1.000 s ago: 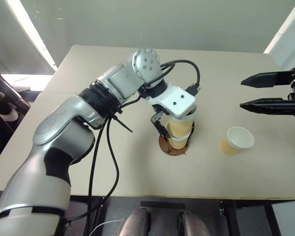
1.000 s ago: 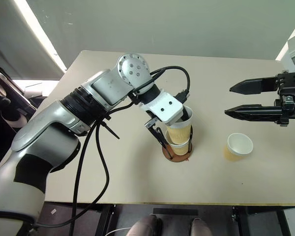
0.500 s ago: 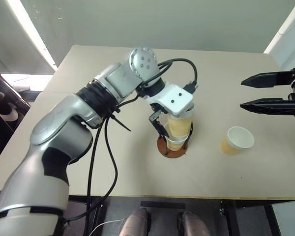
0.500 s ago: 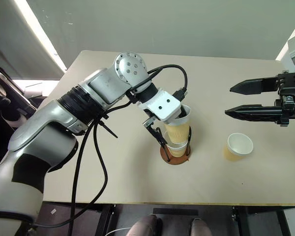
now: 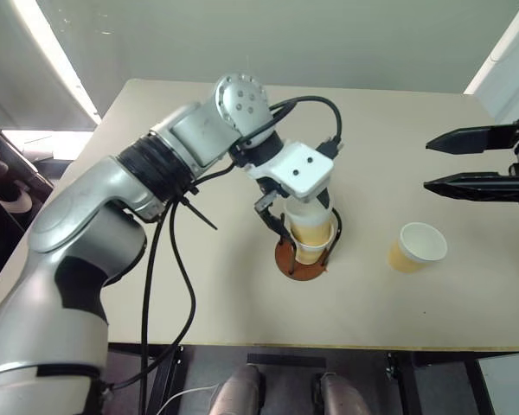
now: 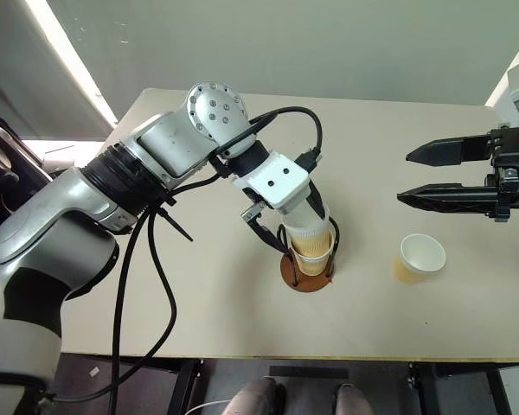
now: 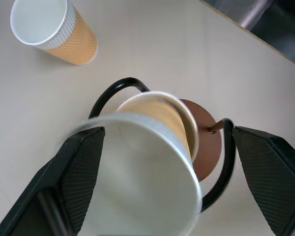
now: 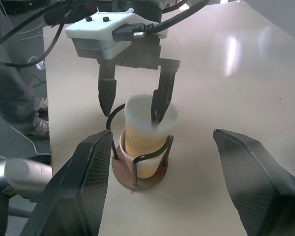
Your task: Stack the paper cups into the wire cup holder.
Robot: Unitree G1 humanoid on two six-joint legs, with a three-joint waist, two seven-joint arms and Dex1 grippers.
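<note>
Tan-yellow paper with a white rolled rim makes up the two tapered paper cups now nested one in the other inside the wire cup holder, whose round reddish-brown disc base sits on the pale beige bench with thin black wire loops rising around the cups. The upper cup stands well above the lower one's rim. The left claw hangs just above the stack with its two black fingers spread wide; in the right wrist view one finger is outside the cup, clear of it, and the other finger crosses the upper cup's rim, though whether it touches cannot be told. The third paper cup, alike in colour and shape, stands upright and alone on the bench, well apart from the holder on the robot's right. Beyond it the right claw hovers above the bench, pointing left across the scene, its fingers parted and gripping nothing.
</note>
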